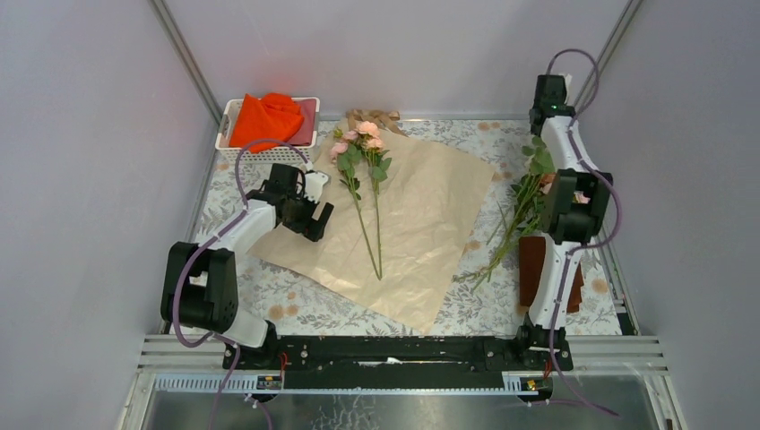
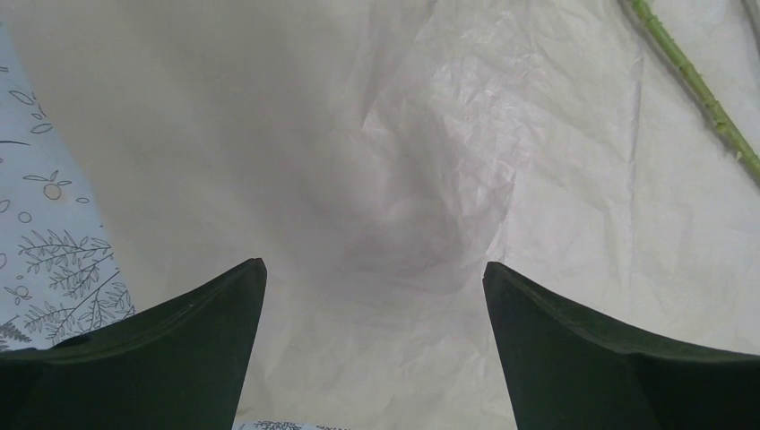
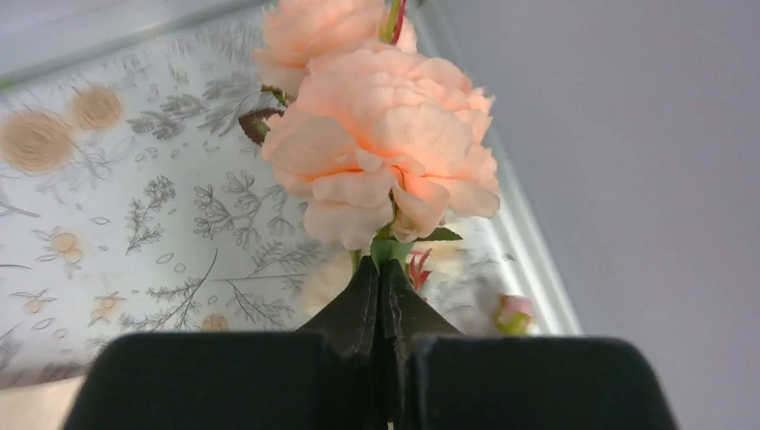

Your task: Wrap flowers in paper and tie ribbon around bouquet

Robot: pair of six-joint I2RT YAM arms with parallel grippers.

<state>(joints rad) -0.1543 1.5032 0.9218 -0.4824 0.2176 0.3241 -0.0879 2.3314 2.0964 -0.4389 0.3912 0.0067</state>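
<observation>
Top external: your right gripper (image 3: 381,287) grips a flower (image 3: 385,134), off the paper (image 1: 421,215). Your left gripper (image 1: 315,219) gapes open above that sheet, basket (image 1: 228,125) behind.

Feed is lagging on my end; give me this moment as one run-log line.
left gripper: open, over paper | right gripper: shut on peach flower below bloom | two flowers lie on paper | wrapping not begun
</observation>
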